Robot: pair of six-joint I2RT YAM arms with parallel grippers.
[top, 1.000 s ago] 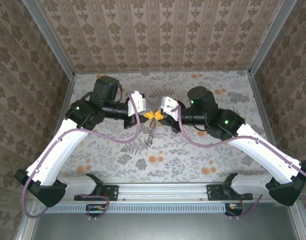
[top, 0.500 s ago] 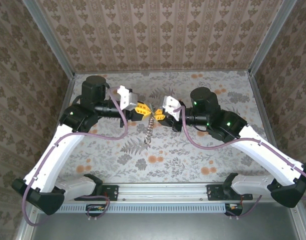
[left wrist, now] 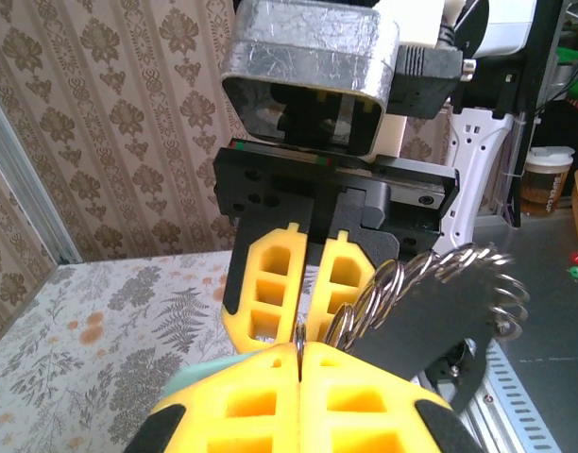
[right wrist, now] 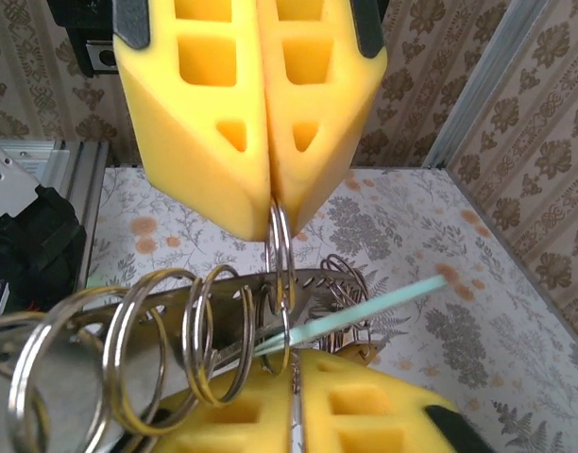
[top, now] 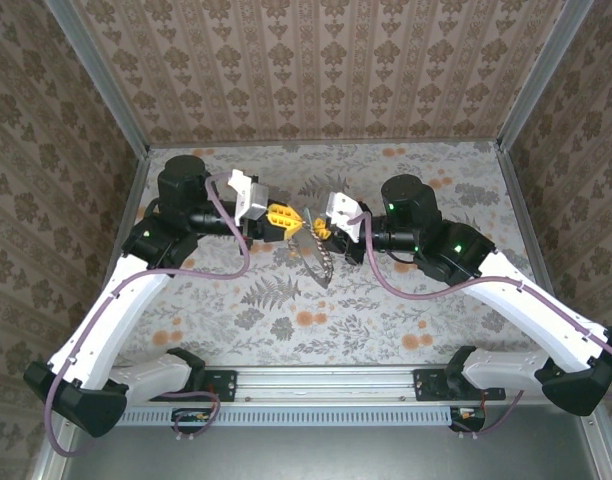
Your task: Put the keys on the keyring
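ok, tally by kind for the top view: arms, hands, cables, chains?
Arms: 2 – left arm, right arm
Hands, yellow-fingered: 2 – left hand, right hand
Purple cables: 2 – left cable, right cable
Chains of metal rings: 1 – ring chain
Total: 7

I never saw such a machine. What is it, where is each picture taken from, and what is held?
It is a robot: two white arms, left arm and right arm, bolted to a table with a flowered cloth. One picture looks down from above; the other two come from a camera on each wrist. The left gripper and the right gripper, with yellow fingers, meet in the air. Both pinch a chain of silver metal rings, threaded on a flat grey metal piece.
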